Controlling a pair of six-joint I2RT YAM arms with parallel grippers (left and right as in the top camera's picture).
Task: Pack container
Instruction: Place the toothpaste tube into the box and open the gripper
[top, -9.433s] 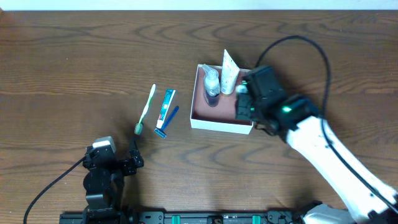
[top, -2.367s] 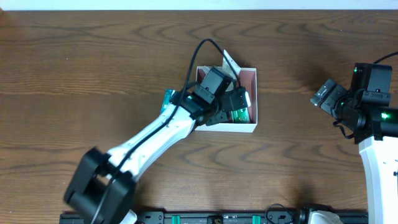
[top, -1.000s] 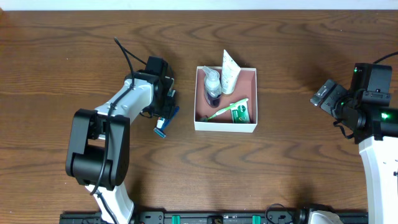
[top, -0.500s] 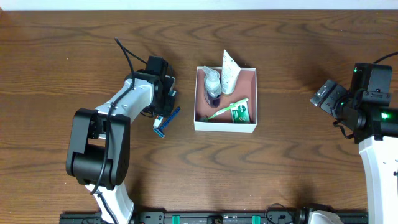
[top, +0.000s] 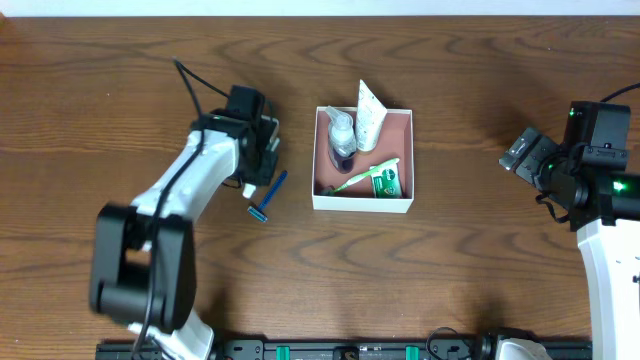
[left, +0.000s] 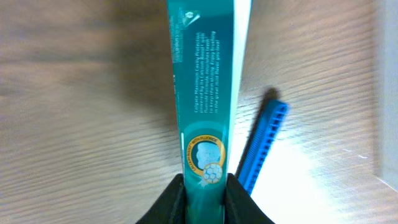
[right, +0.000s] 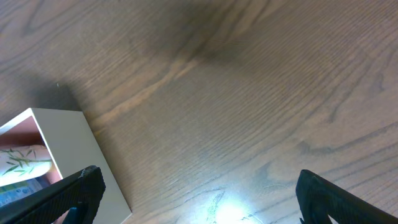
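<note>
- The step in hand is judged to be the pick-up of a further item for packing: a teal toothpaste carton (left: 205, 93) is gripped by the left end effector (left: 205, 194), just left of the container (top: 364, 203).
- The container is set on the desk (top: 450, 270) between the two arms, much nearer the left end effector. A clear bottle (top: 341, 135) and a white tube (top: 368, 115) are seen at its far side. A green toothbrush (top: 358, 179) and a green packet (top: 388, 181) are seen along its near wall.
- The left end effector is closed down to the carton's narrow width, with a finger pressed on each long side of one end. The rest of the carton projects away from the fingers. Whether the carton is clear of the desk cannot be told.
- A blue razor (left: 261, 146) is seen on the desk left of the container and just beside the carton. Contact between the two cannot be judged.
- The right end effector (right: 200, 186) is held well to the right of the container with its fingers spread wide. Nothing is held between them.
- For the next move, the carton would probably need to be carried over the container's left wall. It would also need to be turned to fit the bare pinkish floor between the items. The razor is judged to be left for afterwards.
</note>
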